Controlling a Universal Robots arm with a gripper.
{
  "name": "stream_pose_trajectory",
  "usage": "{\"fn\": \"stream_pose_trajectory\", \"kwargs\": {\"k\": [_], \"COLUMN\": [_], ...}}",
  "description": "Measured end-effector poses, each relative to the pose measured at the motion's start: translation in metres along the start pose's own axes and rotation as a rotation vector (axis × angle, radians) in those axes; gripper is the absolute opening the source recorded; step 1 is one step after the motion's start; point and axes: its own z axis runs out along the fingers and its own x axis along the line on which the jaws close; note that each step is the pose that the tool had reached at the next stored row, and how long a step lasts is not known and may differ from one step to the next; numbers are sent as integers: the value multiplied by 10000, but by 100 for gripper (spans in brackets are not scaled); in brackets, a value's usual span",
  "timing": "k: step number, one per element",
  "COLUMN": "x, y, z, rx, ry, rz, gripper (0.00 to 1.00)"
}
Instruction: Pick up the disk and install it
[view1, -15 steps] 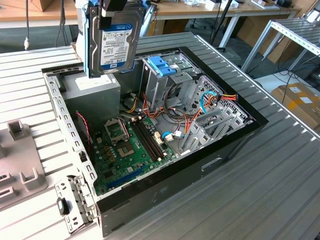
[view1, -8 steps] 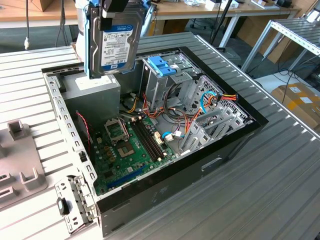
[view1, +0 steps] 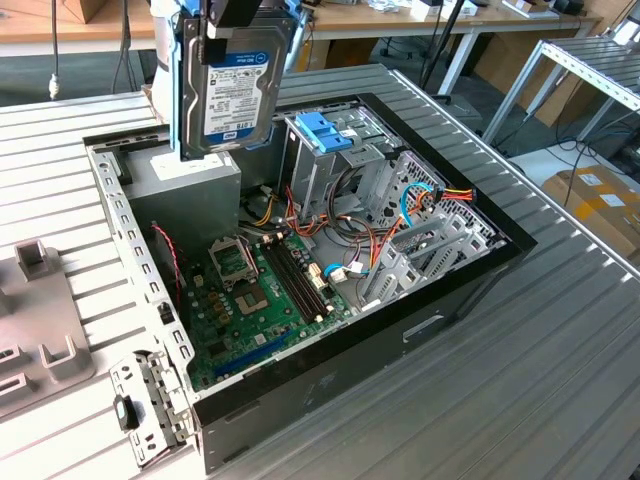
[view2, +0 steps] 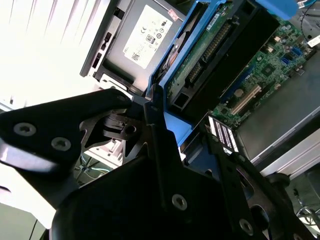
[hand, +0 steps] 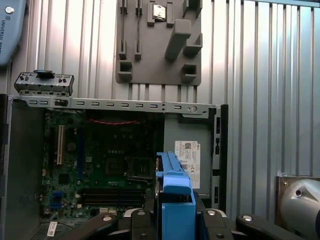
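My gripper (hand: 175, 220) is black, built from flat thick plates (view2: 45, 137). Small round silver screws (view2: 179, 201) sit in them. I see a smooth grey-blue arm cap (hand: 10, 30) with print on it.

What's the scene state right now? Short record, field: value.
gripper: shut on the disk, gripping its upper end
disk: upright, in the air over the open computer case, near the power supply
drive cage: light-blue bracket on top; disk not yet in it
motherboard: exposed on the case floor
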Motion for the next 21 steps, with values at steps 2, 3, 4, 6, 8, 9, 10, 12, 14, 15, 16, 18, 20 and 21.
{"fn": "stream_pose_trajectory", "kwargs": {"k": [2,3,4,6,8,9,10,12,14,15,16,18,20,21], "x": [11,16,20,30,41,48,53,62,70,73,80,102,121,125], "y": [0,0,1,1,1,1,1,1,1,1,1,1,1,1], "z": [-1,-1,-1,-2,-3,-3,-4,-4,-4,-5,-5,-7,-8,-9], "rx": [0,0,0,0,0,0,0,1,1,0,0,0,0,0], "ry": [-1,-1,-1,-1,-1,-1,-1,-1,-1,-1,-1,-1,-1,0], "rz": [0,0,0,0,0,0,0,0,0,0,0,0,0,0], "gripper": [37,37,37,37,37,37,37,37,37,37,37,37,37,37]}}
